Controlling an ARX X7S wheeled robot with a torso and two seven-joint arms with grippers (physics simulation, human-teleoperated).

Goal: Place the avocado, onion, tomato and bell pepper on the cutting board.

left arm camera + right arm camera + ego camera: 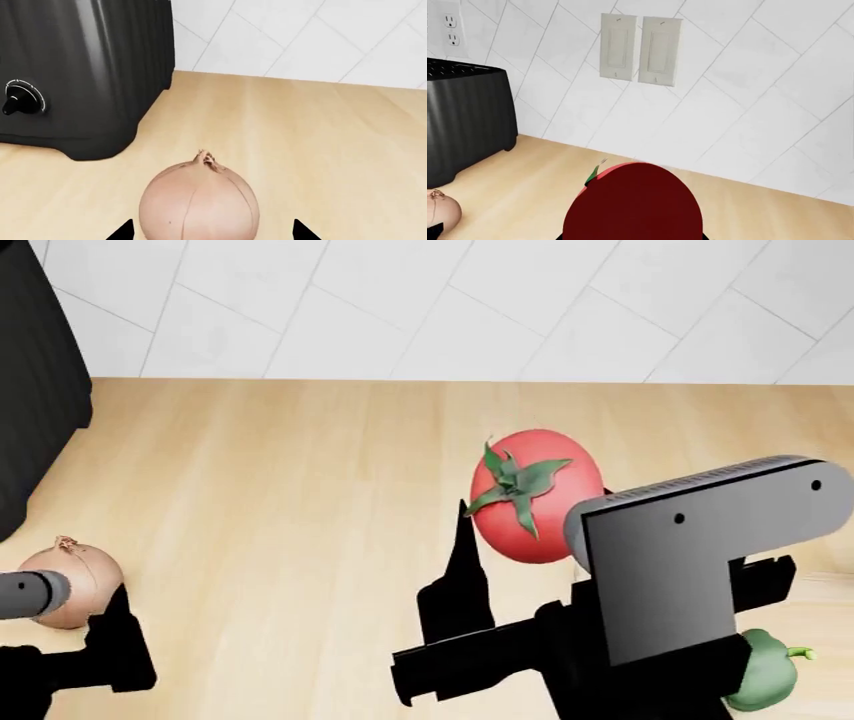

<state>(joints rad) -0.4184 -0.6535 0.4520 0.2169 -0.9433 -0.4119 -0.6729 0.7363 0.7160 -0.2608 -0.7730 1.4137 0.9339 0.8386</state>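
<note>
a: right pincer [534,530] clenched on the glossy red round tomato [531,495], lifted clear of the pale wood counter [294,470].
b: left pincer [212,231] spread, straddling the tan papery onion [199,205]; onion on the counter, nearest the left arm, tip upward.

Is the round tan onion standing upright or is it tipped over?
Upright. The round tan onion rests on the pale wood counter with its dry brown tip pointing up, between the left gripper's open fingertips.
</note>
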